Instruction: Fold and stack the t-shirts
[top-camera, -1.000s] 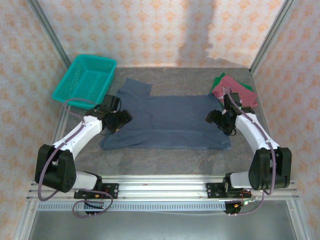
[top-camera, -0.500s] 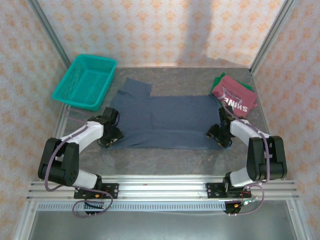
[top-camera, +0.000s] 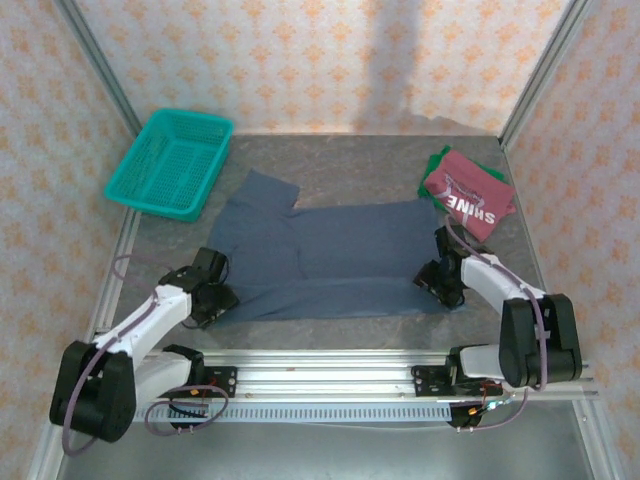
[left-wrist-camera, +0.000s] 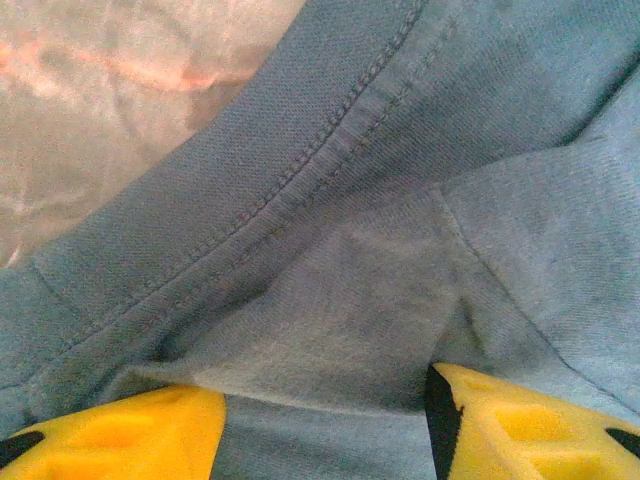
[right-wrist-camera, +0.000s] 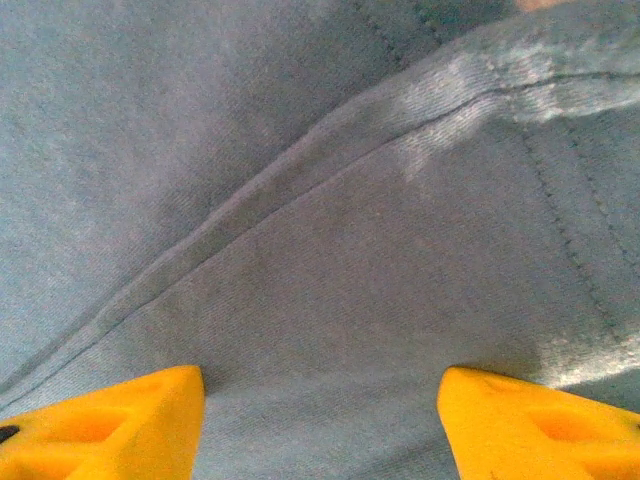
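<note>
At the near edge of the worktop (top-camera: 330, 333), the left tool (top-camera: 213, 300) and the right tool (top-camera: 445, 283) sit low on the two near corners of the slate-blue t-shirt (top-camera: 340, 250). This shirt lies spread across the middle and is already folded over, so I judge that the first fold has been made.

In the left wrist view the yellow fingers (left-wrist-camera: 110, 435) stand wide apart, with puckered cloth and a stitched hem between them. The right tool is equally wide over a seam. They probably press on the cloth, but this is hard to confirm so close.

The next move calls for both tools to leave the near edge and lift over to the far edge of the shirt.

Farther back, the dark red t-shirt (top-camera: 468, 195) rests on the green t-shirt (top-camera: 437, 160) at the right, and the teal basket (top-camera: 170, 160) stands at the left.
</note>
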